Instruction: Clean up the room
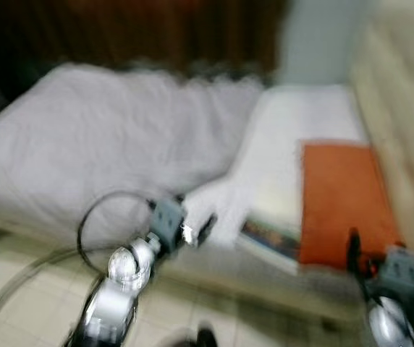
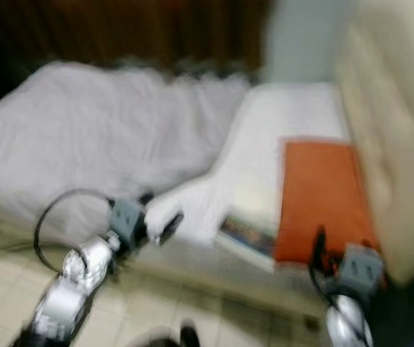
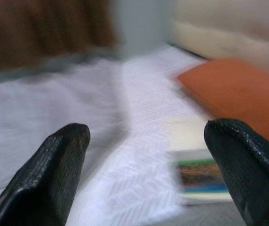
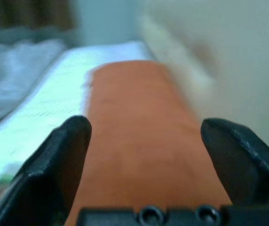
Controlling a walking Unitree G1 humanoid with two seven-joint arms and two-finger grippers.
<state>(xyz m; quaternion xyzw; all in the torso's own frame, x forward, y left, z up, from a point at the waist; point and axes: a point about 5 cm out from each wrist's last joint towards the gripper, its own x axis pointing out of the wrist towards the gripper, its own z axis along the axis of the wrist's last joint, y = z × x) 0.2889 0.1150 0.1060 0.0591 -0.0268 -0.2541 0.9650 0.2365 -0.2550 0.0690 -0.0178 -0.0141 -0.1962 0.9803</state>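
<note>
Here, both end effectors, left [image 3: 144, 174] and right [image 4: 146, 165], are spread and empty, approaching the bed [image 1: 106, 152], where a book [image 1: 272, 235] lies beside an orange pillow [image 1: 341, 202], presumably awaiting tidying.

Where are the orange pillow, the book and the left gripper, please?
pillow [image 1: 341, 202], left eye view, middle of its top.
book [image 3: 201, 176], left wrist view, its colourful cover.
left gripper [image 3: 148, 174], left wrist view, midway between its open fingertips.

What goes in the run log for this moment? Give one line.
view: blurred | left gripper: open, facing book on bed | right gripper: open, over orange pillow | holding: nothing
</note>
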